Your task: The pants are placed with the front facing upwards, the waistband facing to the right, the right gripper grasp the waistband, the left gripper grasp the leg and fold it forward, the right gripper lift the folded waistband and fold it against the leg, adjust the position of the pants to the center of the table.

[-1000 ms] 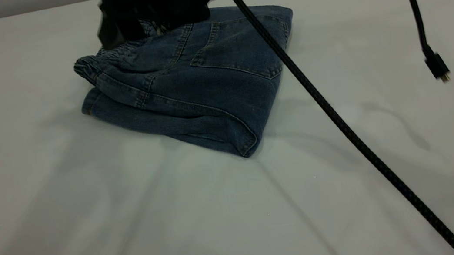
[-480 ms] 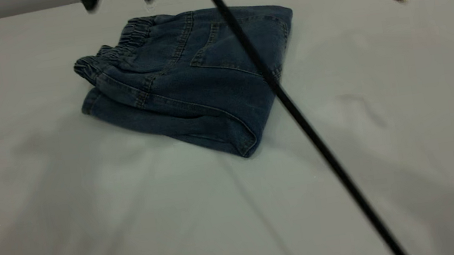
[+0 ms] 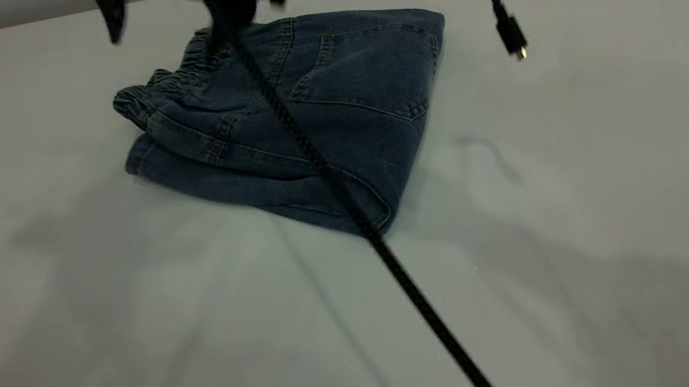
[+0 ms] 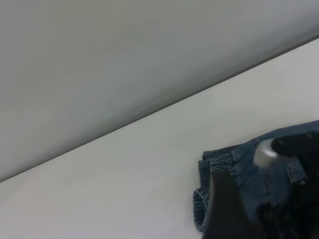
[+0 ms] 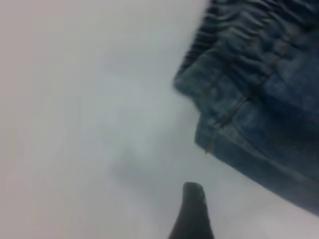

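The pants [image 3: 320,110] lie folded into a compact denim bundle on the table [image 3: 134,314], back pocket up. The gathered waistband [image 3: 170,83] is on top at the bundle's left end. My right gripper [image 3: 174,9] hovers above that end, open and holding nothing. One of its fingers [image 5: 192,211] shows over bare table beside the waistband [image 5: 239,35]. In the left wrist view the right gripper's body with its grey cylinder [image 4: 266,152] is over the pants [image 4: 249,174]. My left gripper [image 4: 227,209] is only a dark shape near the waistband side.
A black braided cable [image 3: 345,200] runs from the right gripper diagonally across the pants and down over the table. A second cable with a plug [image 3: 512,38] dangles to the right of the pants. The table's far edge [image 4: 149,117] lies behind the bundle.
My right gripper has let go of the waistband, risen and shifted left. The braided cable swung left across the pants, and the dangling plug moved left. The pants stayed put.
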You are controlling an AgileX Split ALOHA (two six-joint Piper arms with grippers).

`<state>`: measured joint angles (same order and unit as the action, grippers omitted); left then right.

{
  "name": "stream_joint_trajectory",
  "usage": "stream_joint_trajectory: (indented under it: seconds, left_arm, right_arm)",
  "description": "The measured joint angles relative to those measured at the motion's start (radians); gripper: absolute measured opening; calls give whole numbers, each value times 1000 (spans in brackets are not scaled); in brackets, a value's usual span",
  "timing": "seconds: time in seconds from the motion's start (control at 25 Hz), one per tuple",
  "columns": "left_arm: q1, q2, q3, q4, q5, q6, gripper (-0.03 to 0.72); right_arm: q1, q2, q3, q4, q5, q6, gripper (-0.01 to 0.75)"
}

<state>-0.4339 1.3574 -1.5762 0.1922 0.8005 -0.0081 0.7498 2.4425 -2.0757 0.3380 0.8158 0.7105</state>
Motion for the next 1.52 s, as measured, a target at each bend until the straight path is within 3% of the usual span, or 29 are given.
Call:
stream_joint_trajectory:
  seconds: [0.16,0.44,0.8,0.96,1.52]
  left_arm:
    - [0,0,0,0,9,0,391]
    - [0,0,0,-1,66,0,391]
    - [0,0,0,-1,76,0,391]
    - [0,0,0,-1,78,8,391]
    - [0,0,0,-1,77,44,391]
  right_arm:
    - [-12,80,-18,2,-4,229,531]
    - [-22,151,-21,-18,-2,436,529]
    - [-20,175,-33,-103,62,476,499]
    - [-15,175,-36,-159,115,420,479]
    - [6,174,-38,-338,351,-55,477]
